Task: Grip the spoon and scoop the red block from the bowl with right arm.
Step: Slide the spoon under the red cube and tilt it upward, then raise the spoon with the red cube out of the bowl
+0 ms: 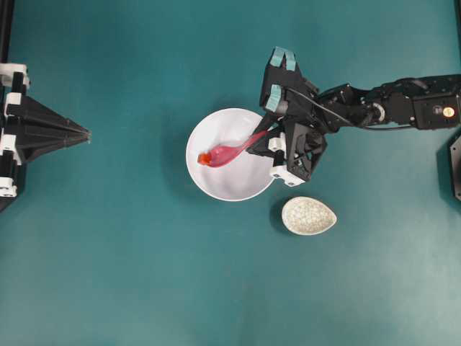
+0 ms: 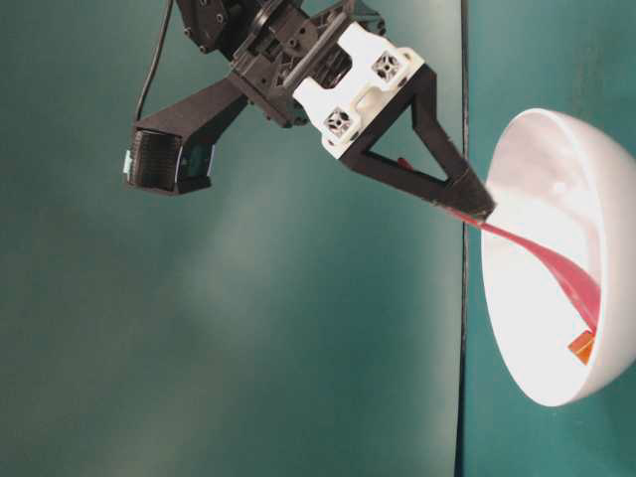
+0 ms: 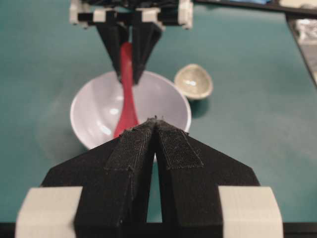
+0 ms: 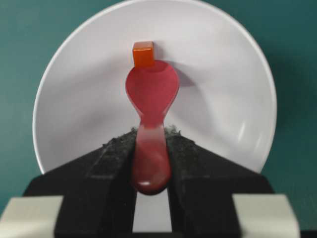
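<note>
Right claw [image 4: 151, 148] clamping spoon [image 4: 151, 99], wrist view shows red block [image 4: 143, 54] touching tip

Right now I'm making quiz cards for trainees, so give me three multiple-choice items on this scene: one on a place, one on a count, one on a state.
1. Where is the red block?
A. In the speckled dish
B. Inside the white bowl, at the spoon's tip
C. On the bare table

2. How many dishes stand on the table?
A. Two
B. Three
C. Four

3. What is the right gripper doing?
A. Hanging open and empty
B. Clamping the bowl's rim
C. Shut on the spoon

Answers:
1 B: the right wrist view shows the block just beyond the spoon's tip.
2 A: overhead shows only the bowl and the speckled dish.
3 C: the fingers press both sides of the handle.
</note>
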